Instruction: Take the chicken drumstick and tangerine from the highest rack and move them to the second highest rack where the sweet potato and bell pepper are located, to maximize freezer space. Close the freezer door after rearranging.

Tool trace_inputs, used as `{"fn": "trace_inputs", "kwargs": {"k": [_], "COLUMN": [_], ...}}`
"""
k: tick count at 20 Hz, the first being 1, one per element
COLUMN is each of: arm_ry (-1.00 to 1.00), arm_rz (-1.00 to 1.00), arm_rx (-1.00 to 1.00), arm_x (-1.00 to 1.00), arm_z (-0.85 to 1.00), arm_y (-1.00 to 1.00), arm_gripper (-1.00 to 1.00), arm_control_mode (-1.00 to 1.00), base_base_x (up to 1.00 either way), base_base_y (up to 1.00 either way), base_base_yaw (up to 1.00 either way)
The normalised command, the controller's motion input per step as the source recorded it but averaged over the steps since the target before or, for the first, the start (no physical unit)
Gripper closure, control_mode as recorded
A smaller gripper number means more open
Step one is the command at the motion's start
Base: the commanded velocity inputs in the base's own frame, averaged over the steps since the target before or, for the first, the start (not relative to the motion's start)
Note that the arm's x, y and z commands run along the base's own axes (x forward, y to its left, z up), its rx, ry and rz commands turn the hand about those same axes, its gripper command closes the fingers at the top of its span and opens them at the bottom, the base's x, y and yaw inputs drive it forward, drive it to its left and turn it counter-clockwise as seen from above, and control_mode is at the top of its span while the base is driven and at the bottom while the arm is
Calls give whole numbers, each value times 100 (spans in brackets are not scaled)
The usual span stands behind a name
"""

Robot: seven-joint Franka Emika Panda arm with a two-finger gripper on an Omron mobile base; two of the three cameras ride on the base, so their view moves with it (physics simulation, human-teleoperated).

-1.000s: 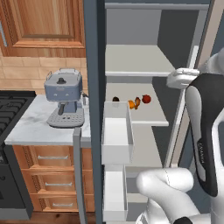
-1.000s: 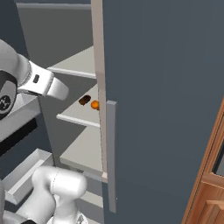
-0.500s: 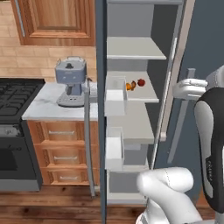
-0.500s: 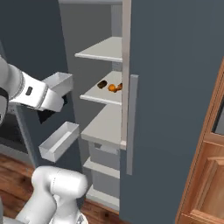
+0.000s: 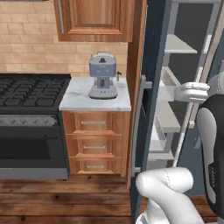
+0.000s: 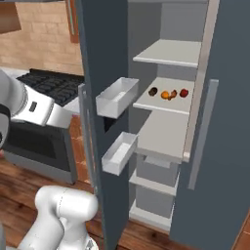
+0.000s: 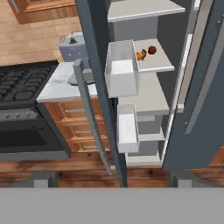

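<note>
The freezer door stands open, with two white bins on its inner side. On one shelf lie a dark sweet potato, an orange tangerine, a brownish chicken drumstick and a red bell pepper. The rack above it is bare. In the hand view the tangerine and bell pepper show past the upper door bin. My gripper is open and holds nothing, well back from the door and its handle.
A closed dark door flanks the shelves on the right. Left of the freezer are a marble counter with a grey coffee machine, wooden drawers and a black stove. The floor is wood.
The whole picture has shifted: the cameras have drawn back and swung, so the stove and floor show and the door covers more of the shelves. The gripper stays open.
</note>
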Motion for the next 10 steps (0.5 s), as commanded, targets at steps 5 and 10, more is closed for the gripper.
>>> {"fn": "trace_inputs", "kwargs": {"k": [5,10], "arm_ry": [0,0], "arm_rz": [0,0], "arm_rx": [0,0], "arm_x": [0,0], "arm_z": [0,0], "arm_y": [0,0], "arm_gripper": [-100,-100], "arm_control_mode": [100,100], "base_base_x": [33,43], "base_base_y": [96,66], "base_base_yaw": [-35,-72]}}
